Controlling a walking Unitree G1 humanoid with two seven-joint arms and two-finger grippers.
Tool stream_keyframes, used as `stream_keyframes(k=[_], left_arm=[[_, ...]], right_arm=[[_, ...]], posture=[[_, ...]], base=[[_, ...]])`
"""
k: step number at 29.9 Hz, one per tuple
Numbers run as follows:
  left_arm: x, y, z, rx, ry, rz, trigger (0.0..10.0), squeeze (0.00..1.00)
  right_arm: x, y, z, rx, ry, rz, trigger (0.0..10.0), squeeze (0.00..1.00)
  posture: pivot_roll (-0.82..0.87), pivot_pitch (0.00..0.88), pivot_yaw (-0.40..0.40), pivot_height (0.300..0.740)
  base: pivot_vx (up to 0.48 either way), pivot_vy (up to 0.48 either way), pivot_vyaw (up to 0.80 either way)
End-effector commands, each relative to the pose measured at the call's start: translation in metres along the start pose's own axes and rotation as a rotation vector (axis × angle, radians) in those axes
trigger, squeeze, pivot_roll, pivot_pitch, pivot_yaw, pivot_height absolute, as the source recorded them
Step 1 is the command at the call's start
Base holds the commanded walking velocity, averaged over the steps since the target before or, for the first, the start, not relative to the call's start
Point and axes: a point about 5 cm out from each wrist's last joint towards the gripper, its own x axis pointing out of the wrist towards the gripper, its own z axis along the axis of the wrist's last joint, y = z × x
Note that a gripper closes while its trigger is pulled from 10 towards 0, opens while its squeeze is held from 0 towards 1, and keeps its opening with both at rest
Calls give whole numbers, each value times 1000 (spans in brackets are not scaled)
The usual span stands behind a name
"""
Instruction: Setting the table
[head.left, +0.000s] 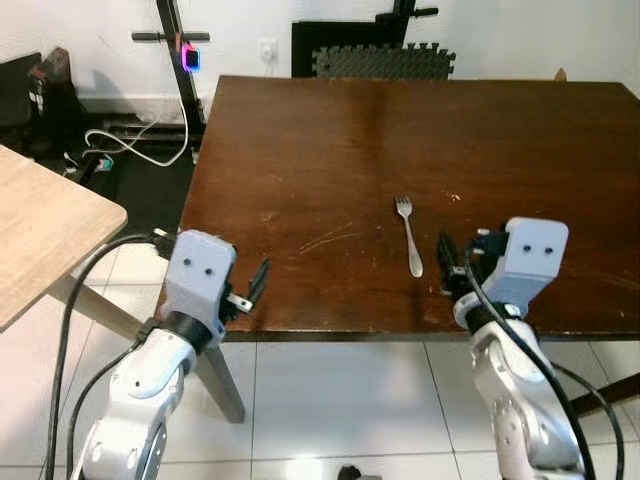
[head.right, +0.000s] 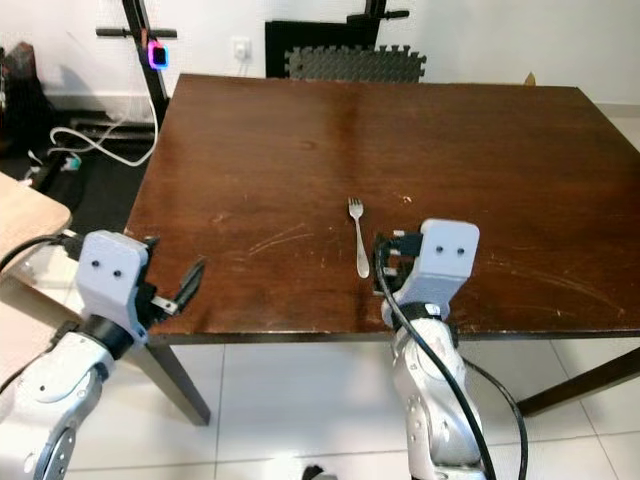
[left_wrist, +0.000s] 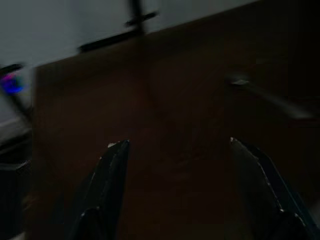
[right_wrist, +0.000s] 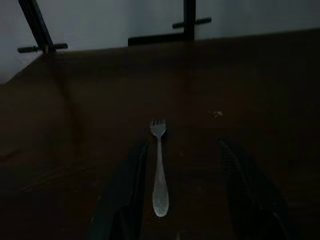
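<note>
Dark brown wood makes up the worktop (head.left: 330, 150), scratched near its front edge. Right gripper (right_wrist: 182, 192) hovers low over that front edge with its fingers (right_wrist: 127, 192) spread apart, holding nothing; the fork (head.left: 409, 235) lies flat just ahead of it, tines pointing away. Left gripper (left_wrist: 185, 190) sits at the worktop's front left corner, fingers likewise spread and empty. Beyond stand a black stand (head.left: 178, 60) and white cables (head.left: 130, 145) on the floor.

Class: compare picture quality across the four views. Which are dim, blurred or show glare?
Eye views: bright and sharp, soft sheen on the table. Left wrist view: dark and blurred, the fork smeared. Right wrist view: dim but sharper, fork plain between open fingers.
</note>
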Motion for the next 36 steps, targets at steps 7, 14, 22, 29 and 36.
stream_keyframes(k=[7,14,22,29,36], left_arm=[[5,-8,-11,-45,29,20,10000,0],[6,-10,-15,-66,33,36,10000,0],[9,-6,-16,-68,29,81,10000,0],[9,-5,-17,-66,33,96,10000,0],[9,-6,-17,-63,35,104,10000,0]], right_arm=[[2,16,0,15,-25,62,10000,0],[4,21,-3,25,-25,82,10000,0],[5,21,-5,42,-22,84,10000,0],[4,19,-8,41,-16,80,10000,0],[4,18,-8,38,-11,77,10000,0]], posture=[[-12,19,42,740],[-10,20,33,740],[-16,27,33,740],[-19,29,32,740],[-19,33,31,740]], base=[[0,0,0],[0,0,0],[0,0,0],[-35,0,0],[-247,0,0]])
